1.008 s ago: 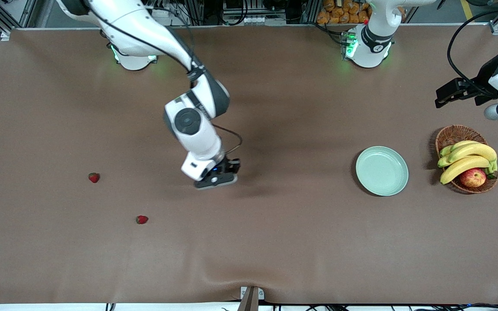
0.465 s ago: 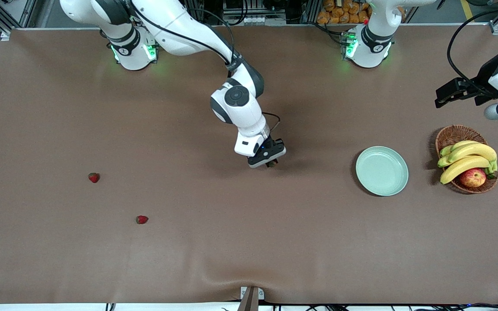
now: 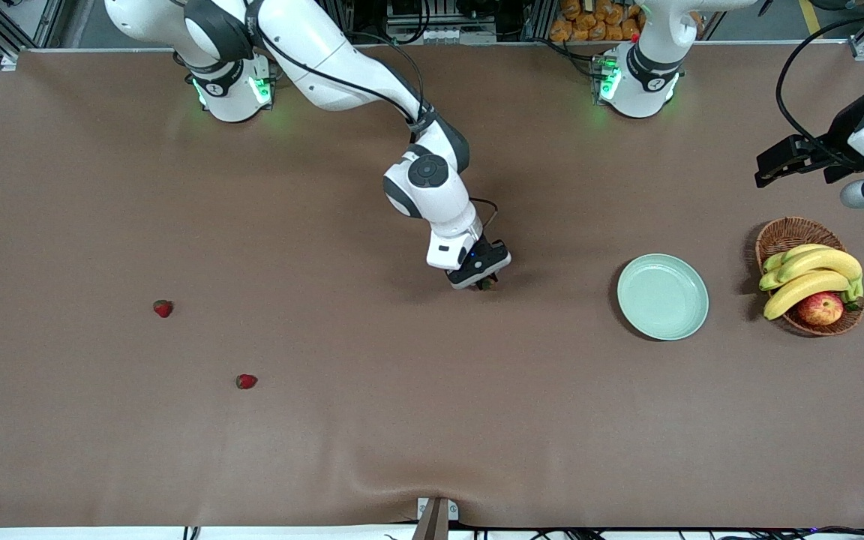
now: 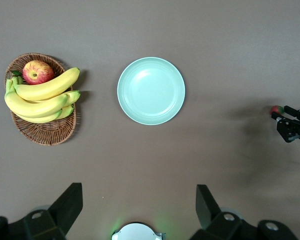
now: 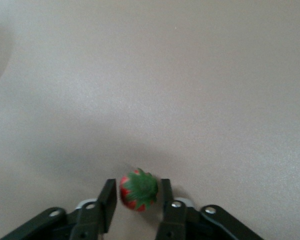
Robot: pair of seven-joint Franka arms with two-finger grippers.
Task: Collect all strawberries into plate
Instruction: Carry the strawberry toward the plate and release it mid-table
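A small red strawberry (image 5: 138,191) with a dark green leafy cap sits between the right gripper's (image 5: 136,200) black fingers, which have parted slightly around it, over bare brown table (image 3: 402,420) toward the middle. Two more strawberries (image 3: 163,308) (image 3: 246,382) lie toward the right arm's end. The pale mint plate (image 3: 662,296) holds nothing. The left gripper (image 4: 137,207) waits above it, fingers apart.

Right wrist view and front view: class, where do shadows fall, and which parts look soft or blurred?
Right wrist view: a soft shadow pools on the cloth around the strawberry between the right gripper fingers, which look blurred. Front view: evenly lit; the plate and basket cast shadows toward the right arm's end; green glow at both bases.
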